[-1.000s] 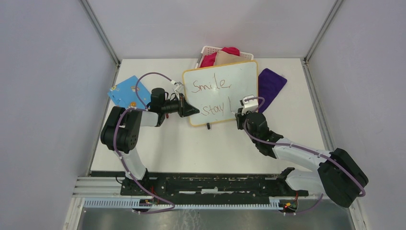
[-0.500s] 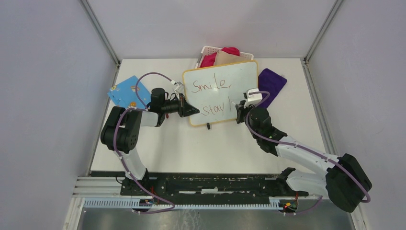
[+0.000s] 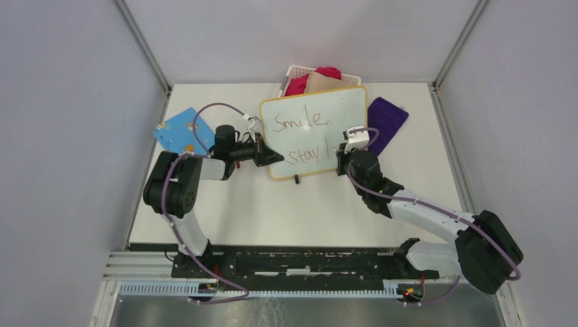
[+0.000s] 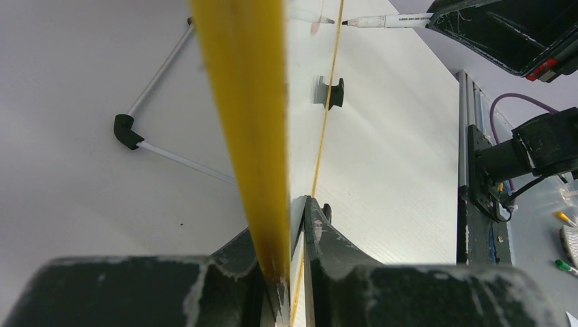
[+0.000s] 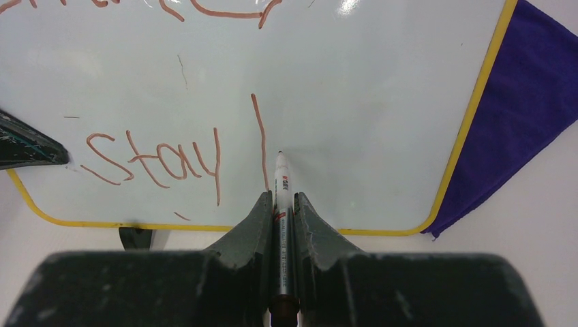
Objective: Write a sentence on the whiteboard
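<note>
white whiteboard (image 5: pixel 354 102), yellow rim, red sentence (image 5: pixel 157 160); purple cloth (image 5: pixel 518 102).

Scuffed black jaws, white-linked arms (image 3: pixel 431 222), purple cables (image 3: pixel 218 104).

The whiteboard (image 3: pixel 341 109) stands on the table (image 3: pixel 286 211), toward 12 o'clock from the table's middle. Behind it, at 12 o'clock, a basket (image 3: pixel 292 70) holds bundled cloths (image 3: pixel 320 78). A flat cloth (image 3: pixel 386 119) lies just beside the whiteboard at 3 o'clock, and a small board (image 3: pixel 178 131) lies apart at 9 o'clock. The left gripper (image 3: pixel 271 157) clamps the whiteboard's 8 o'clock corner. At 5 o'clock, the right gripper (image 3: pixel 339 161) holds a marker (image 5: pixel 281 197) pointing toward 12, its tip just right of the sentence (image 3: pixel 303 156), lower line.
</note>
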You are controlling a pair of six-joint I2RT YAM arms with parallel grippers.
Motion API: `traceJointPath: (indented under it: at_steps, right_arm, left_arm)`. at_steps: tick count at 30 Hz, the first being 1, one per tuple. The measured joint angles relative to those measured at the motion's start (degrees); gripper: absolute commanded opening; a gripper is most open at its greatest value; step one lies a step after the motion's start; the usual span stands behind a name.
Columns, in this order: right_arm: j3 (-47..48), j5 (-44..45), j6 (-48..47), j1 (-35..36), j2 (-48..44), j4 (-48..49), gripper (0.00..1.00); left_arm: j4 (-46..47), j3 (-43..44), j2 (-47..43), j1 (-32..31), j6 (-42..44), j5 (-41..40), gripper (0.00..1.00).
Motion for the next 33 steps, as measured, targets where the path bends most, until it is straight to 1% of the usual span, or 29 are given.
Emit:
traceJointPath:
  at_steps: [14,27,33]
  right_arm:
    - [0.83,-0.24,-0.02,-0.11,1.97,0.44,0.00]
    - [0.83,-4.02,1.55,-0.02,2.16,0.42,0.00]
    - [0.83,-3.96,1.79,0.00,2.25,0.35,0.00]
  left_arm:
    - [0.00,0.00,0.00,0.00,0.00,-0.02,0.02]
    - [0.00,0.00,0.00,0.00,0.00,0.00,0.02]
    - [0.00,0.00,0.00,0.00,0.00,-0.02,0.02]
